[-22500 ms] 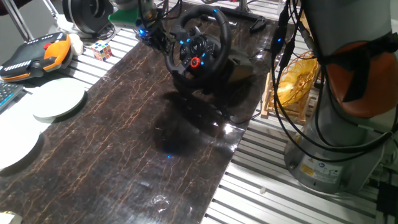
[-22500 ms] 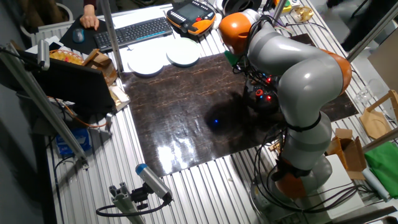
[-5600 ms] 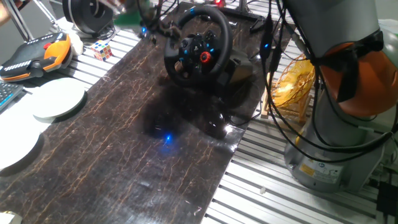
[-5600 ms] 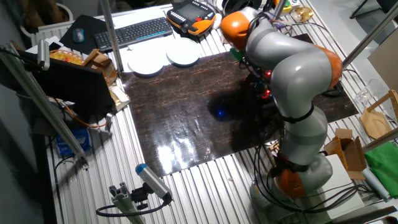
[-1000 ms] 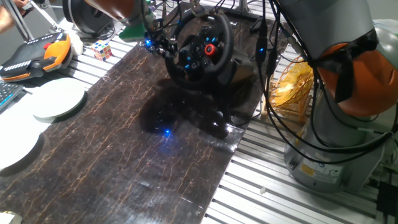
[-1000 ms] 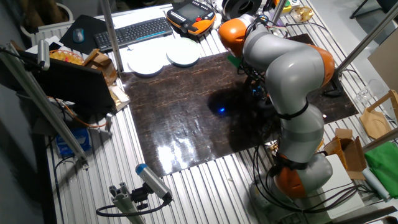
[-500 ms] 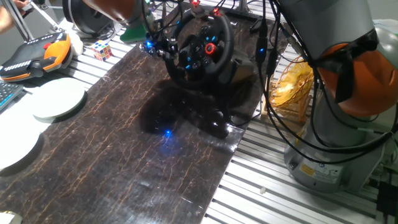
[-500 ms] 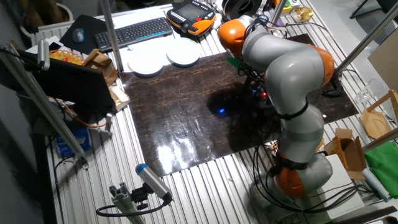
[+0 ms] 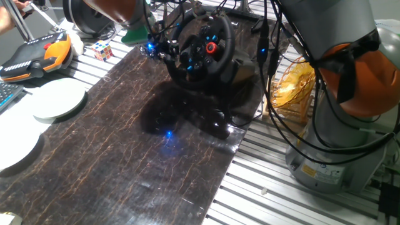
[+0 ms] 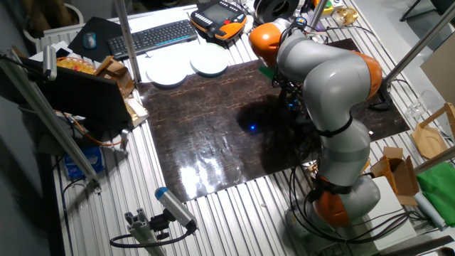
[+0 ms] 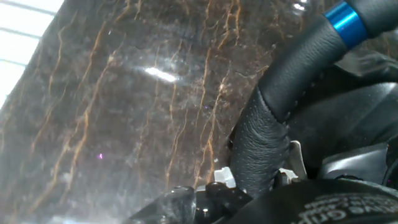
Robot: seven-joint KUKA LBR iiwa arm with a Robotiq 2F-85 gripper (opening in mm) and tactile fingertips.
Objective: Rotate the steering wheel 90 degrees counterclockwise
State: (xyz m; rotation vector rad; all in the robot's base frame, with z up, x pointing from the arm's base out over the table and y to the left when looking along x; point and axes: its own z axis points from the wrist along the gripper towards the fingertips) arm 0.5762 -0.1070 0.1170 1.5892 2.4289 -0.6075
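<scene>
The black steering wheel (image 9: 224, 39) stands on its base at the far end of the dark marbled mat (image 9: 137, 156). Its hub shows blue-lit buttons and the red knob (image 9: 211, 47) at the upper right. My gripper (image 9: 164, 49) is at the wheel's left rim, with blue lights beside it. In the hand view the leather rim (image 11: 267, 130) with a blue stripe (image 11: 343, 18) runs down between the dark shapes at the bottom edge, so the gripper looks shut on it. In the other fixed view my arm (image 10: 323, 71) hides most of the wheel.
Two white plates (image 9: 59, 99) lie at the mat's left. An orange-black pendant (image 9: 34, 55), a puzzle cube (image 9: 103, 50) and a black spool (image 9: 87, 12) stand at the back left. The arm base (image 9: 340, 125), cables and a yellow wire object (image 9: 297, 78) are on the right.
Since the earliest frames the wheel has turned counterclockwise: the red knob went from low on the hub to the upper right. Over the last second almost nothing moved.
</scene>
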